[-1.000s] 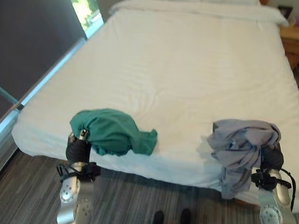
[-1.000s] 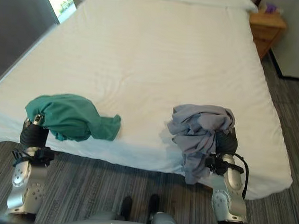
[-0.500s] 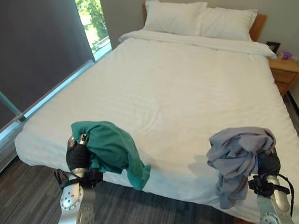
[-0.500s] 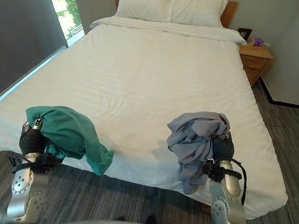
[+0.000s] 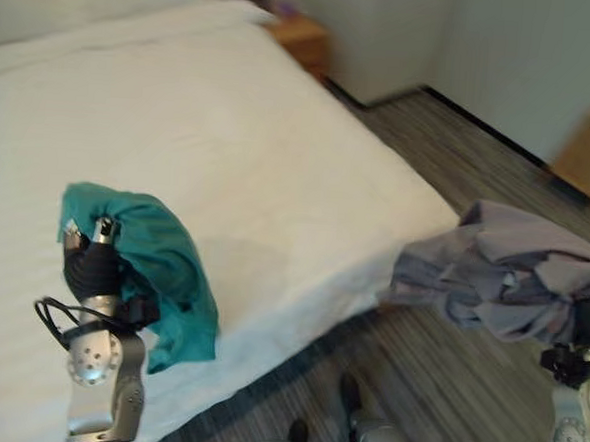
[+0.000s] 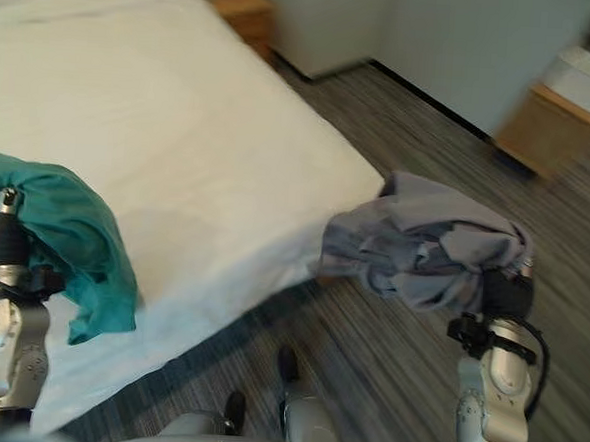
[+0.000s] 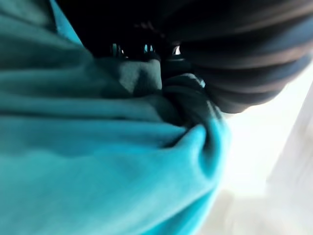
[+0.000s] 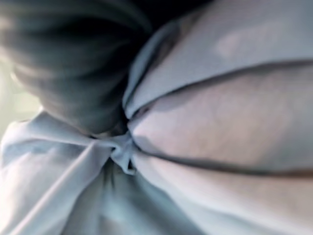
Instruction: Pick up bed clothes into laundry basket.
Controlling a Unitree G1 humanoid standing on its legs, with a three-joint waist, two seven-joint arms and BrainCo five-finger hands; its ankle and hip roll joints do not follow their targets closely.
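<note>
The left hand (image 5: pixel 92 264), at about eight o'clock in the head views, is raised over the near edge of the white bed (image 5: pixel 179 144) with a teal garment (image 5: pixel 157 263) bunched round it and hanging off it, and its wrist view shows the cloth gathered tight against the dark cover, so the hand is clenched on the fabric. At about four o'clock the right hand (image 6: pixel 501 292) is lifted above the striped grey floor (image 5: pixel 437 360), clear of the bed's corner, with a grey garment (image 6: pixel 423 251) draped over and bunched round it, grasped likewise.
</note>
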